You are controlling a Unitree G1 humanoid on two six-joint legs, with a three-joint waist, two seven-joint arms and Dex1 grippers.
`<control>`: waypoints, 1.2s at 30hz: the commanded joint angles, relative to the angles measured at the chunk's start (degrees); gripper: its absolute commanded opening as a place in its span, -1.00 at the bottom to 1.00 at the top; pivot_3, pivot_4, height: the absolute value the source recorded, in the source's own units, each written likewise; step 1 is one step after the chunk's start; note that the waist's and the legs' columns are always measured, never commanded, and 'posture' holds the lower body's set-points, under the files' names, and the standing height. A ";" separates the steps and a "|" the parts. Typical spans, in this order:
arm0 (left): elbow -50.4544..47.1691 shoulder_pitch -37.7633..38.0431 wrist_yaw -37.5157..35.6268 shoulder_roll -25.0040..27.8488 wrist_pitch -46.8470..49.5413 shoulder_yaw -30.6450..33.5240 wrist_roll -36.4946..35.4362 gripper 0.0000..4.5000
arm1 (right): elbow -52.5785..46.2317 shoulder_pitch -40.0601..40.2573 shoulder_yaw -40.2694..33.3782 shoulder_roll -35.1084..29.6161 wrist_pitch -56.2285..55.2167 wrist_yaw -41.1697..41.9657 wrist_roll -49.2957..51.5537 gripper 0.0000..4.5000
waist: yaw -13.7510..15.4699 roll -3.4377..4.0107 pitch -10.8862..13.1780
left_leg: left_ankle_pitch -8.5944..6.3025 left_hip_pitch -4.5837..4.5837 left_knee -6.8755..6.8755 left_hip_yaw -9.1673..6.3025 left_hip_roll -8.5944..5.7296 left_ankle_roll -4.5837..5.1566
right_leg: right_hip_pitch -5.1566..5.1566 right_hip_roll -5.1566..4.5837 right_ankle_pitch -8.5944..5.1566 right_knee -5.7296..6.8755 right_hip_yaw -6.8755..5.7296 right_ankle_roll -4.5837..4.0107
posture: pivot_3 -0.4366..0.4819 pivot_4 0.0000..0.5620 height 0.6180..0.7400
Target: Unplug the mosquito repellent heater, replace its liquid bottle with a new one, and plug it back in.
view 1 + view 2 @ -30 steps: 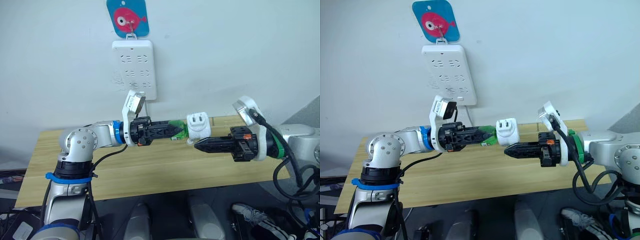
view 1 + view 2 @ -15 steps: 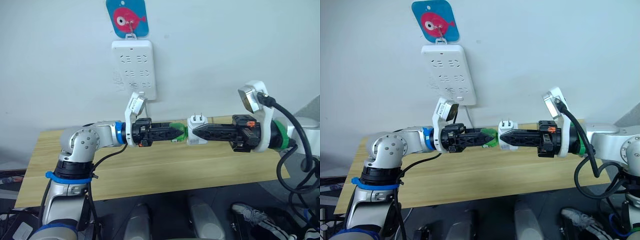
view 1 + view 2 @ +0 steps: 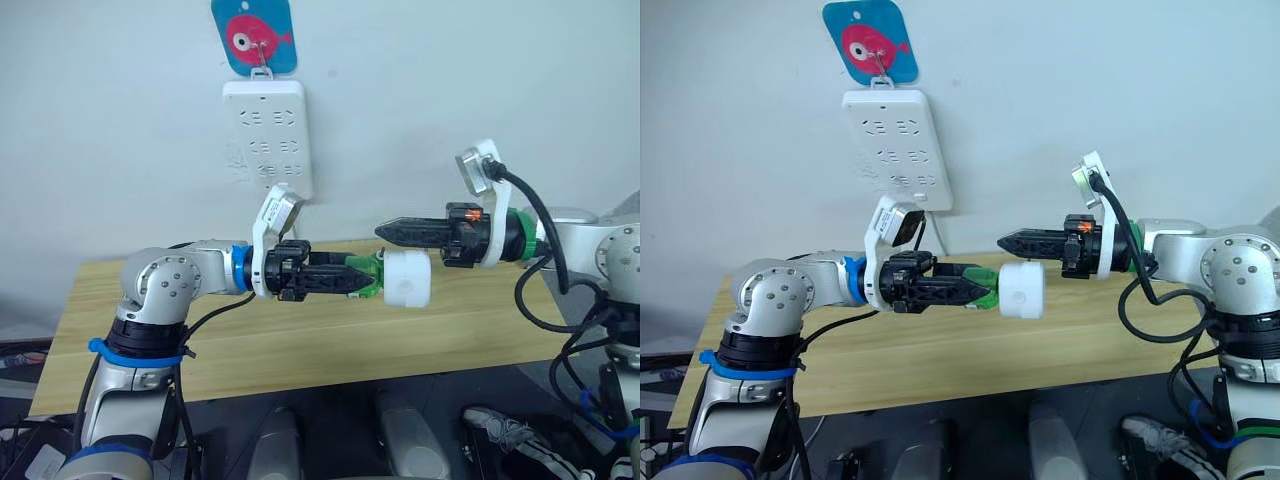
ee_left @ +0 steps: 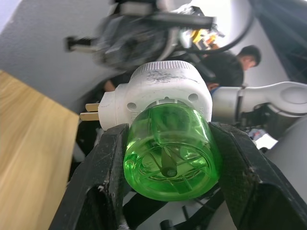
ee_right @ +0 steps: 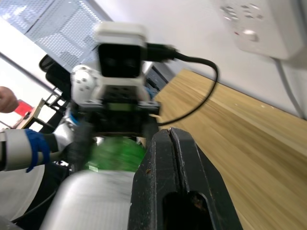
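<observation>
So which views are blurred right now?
Right wrist view: the green bottle and mosquito repellent heater are smeared. Left wrist view: bottle is sharp, the right gripper behind is blurred. Both eye views are crisp.

We find no words, brands or numbers that we can read on anything here; the one sign is a pink fish drawn on the blue card (image 3: 254, 36) hanging above the power strip (image 3: 270, 135).

a light wooden table (image 3: 300, 340) stands against the white wall, its top bare.
</observation>
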 commanded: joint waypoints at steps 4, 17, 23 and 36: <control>0.16 -1.93 2.35 -1.24 2.61 4.29 -6.30 0.01 | -0.49 3.40 -1.67 1.31 2.43 0.43 -1.07 -1.00 | 0.06 0.00 0.00 | 0.00 0.00 0.01 -0.01 0.00 0.00 | 0.00 0.00 0.00 0.00 0.00 0.00 | -0.49 -0.32 0.75; 5.32 -2.66 10.93 -3.92 3.52 7.46 -9.19 0.01 | -5.63 7.93 -5.51 1.82 5.30 -4.23 7.58 -1.00 | -0.02 0.01 0.00 | 0.00 0.00 0.02 0.00 0.00 0.00 | 0.00 -0.01 0.00 0.03 0.00 0.00 | -0.51 -0.32 0.75; 5.36 -2.52 11.83 -4.31 3.32 7.71 -8.95 0.01 | -6.19 8.22 -5.78 1.77 5.34 -5.82 10.78 -1.00 | -0.04 0.01 0.00 | 0.00 0.00 0.02 0.01 -0.01 0.00 | -0.01 -0.01 0.00 0.02 0.00 0.00 | -0.50 -0.32 0.75; 5.32 -1.94 12.91 -4.82 0.24 7.50 -7.05 0.01 | -4.85 8.02 -4.39 -0.64 5.15 -9.41 21.60 -1.00 | -0.02 0.01 0.00 | 0.00 0.00 0.02 0.01 -0.01 -0.01 | 0.00 -0.01 0.00 0.02 0.01 0.00 | -0.50 -0.30 0.75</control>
